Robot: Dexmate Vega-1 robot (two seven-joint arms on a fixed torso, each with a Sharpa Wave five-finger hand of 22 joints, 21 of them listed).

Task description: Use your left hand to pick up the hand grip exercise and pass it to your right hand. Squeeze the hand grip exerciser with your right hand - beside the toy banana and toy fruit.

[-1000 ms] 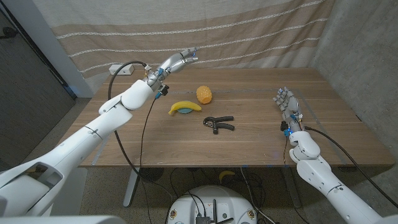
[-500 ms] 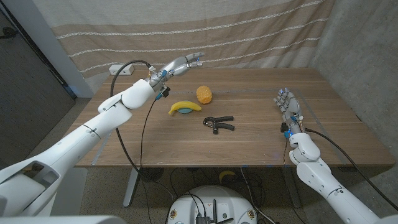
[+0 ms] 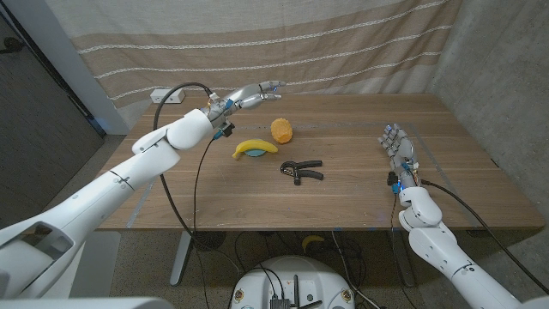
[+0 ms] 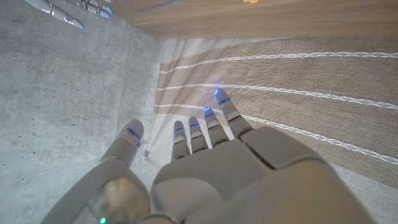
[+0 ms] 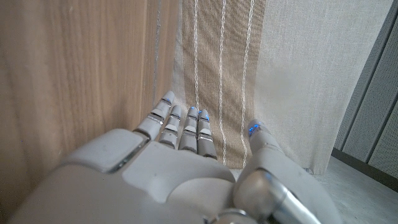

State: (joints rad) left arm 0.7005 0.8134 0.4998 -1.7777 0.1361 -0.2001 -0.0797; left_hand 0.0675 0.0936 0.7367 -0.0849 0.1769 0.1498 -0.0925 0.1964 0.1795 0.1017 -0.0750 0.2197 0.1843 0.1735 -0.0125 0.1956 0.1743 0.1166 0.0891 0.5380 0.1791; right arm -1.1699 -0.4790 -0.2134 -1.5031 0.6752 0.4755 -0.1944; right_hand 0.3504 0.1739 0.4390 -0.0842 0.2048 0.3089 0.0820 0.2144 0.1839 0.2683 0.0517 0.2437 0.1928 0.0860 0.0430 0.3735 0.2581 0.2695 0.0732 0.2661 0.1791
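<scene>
Hand grip exerciser (image 3: 301,170) lies on the table (image 3: 343,193), black, near the middle, nothing touching it. Toy banana (image 3: 255,148) just beside it on the robot's left and a bit farther back, yellow, sitting on something small and blue. Orange toy fruit (image 3: 281,130) behind the banana's right end, close to it, also close to the exerciser but apart.

Left robot hand (image 3: 257,91) up in the air over the far left part of the table, behind the toy fruit, arm stretched out, fingers straight and spread, holding nothing. Left wrist view confirms: left robot hand's fingers (image 4: 217,118) apart, nothing in them, curtain (image 4: 280,81) and concrete wall (image 4: 68,93) beyond.

Right robot hand (image 3: 398,146) low at the right side of the table, well apart from the exerciser, fingers extended and close together, holding nothing. Right wrist view: right robot hand (image 5: 180,155) by the wood surface, thumb a bit off from the rest, nothing held. It does not touch the table.

White box at the far left corner of the table.
</scene>
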